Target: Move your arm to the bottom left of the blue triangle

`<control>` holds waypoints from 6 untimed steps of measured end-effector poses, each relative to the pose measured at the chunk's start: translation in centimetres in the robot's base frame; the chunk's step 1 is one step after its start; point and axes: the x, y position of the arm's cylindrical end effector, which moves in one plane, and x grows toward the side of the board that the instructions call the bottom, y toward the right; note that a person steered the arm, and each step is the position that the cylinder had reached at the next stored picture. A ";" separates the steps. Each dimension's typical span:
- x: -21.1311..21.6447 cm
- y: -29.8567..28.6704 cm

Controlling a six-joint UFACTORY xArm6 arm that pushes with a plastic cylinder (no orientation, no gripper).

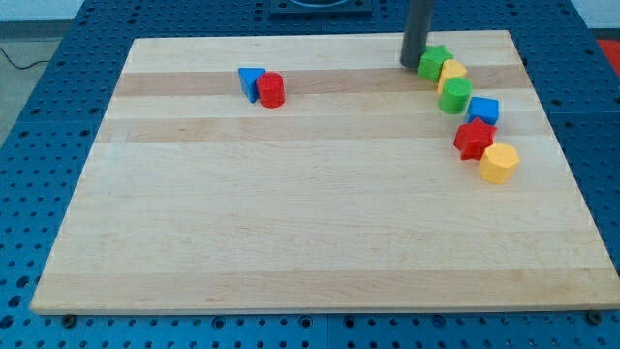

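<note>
The blue triangle (pixel 250 82) lies on the wooden board (pixel 320 213) at the upper left, touching a red cylinder (pixel 271 90) on its right side. My tip (pixel 415 64) is at the view's top right, far to the right of the blue triangle. It stands just left of a green star (pixel 434 61), touching or nearly touching it.
A curved line of blocks runs down the right side: the green star, a yellow block (pixel 452 72), a green cylinder (pixel 454 95), a blue cube (pixel 482 110), a red star (pixel 474 139) and a yellow hexagon (pixel 499 163). A blue pegboard (pixel 48 145) surrounds the board.
</note>
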 end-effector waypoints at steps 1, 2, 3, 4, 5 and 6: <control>-2.0 0.2; -2.4 -0.8; -0.8 -4.9; 3.2 -8.0; 3.5 -13.6; -0.5 -19.3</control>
